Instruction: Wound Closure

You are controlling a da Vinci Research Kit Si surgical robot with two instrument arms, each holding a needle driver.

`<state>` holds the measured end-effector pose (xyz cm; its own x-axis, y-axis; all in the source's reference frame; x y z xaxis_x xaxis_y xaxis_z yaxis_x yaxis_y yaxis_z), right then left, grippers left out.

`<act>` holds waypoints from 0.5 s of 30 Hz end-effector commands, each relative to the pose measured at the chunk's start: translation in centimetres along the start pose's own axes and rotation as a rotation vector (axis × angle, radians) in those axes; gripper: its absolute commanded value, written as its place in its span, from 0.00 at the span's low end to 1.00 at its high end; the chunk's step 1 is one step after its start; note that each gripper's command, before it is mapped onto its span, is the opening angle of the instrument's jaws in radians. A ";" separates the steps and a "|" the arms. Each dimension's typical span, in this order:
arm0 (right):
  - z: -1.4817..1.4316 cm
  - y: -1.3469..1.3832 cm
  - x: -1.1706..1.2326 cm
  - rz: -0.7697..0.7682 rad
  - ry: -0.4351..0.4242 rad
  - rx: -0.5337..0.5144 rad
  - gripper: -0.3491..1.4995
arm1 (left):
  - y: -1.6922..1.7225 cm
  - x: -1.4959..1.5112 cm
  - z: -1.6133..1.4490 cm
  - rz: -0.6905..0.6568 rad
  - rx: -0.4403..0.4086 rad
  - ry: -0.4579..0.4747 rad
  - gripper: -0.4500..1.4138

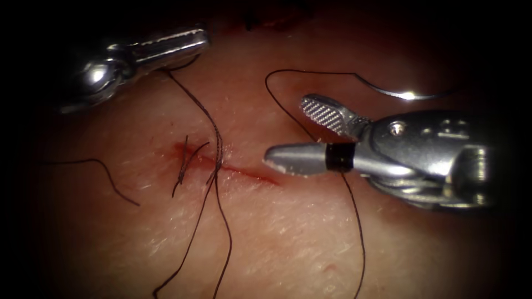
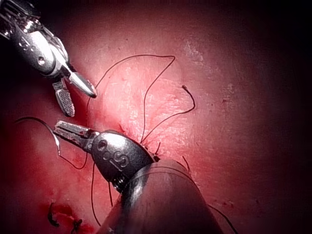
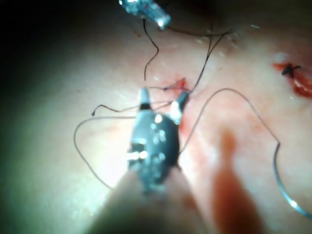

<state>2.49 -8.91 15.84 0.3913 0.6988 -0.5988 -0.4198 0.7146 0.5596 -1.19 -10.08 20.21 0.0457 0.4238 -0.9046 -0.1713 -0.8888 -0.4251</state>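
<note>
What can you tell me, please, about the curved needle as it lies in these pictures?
The needle is a thin, bright metal arc lying free on the tissue, right of the cut and beyond the right pincer, whose jaws stand open and hold nothing. Dark thread trails from one end. It is not in the tissue.

It looks like a surgical training lab: pale pork tissue [image 1: 288,238] with a small cut [image 1: 244,173], dark thread [image 1: 219,144] and two steel tools under strong light.
</note>
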 end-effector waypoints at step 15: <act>1.26 -0.06 -0.67 -0.067 -0.072 -0.038 0.88 | -0.26 1.31 0.18 0.044 0.020 0.050 0.00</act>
<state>3.22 -9.25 16.92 0.4811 0.6469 -0.5917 -0.4205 0.7625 0.4917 -1.19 -9.11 19.12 0.0852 0.3699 -0.9252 -0.1954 -0.9043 -0.3796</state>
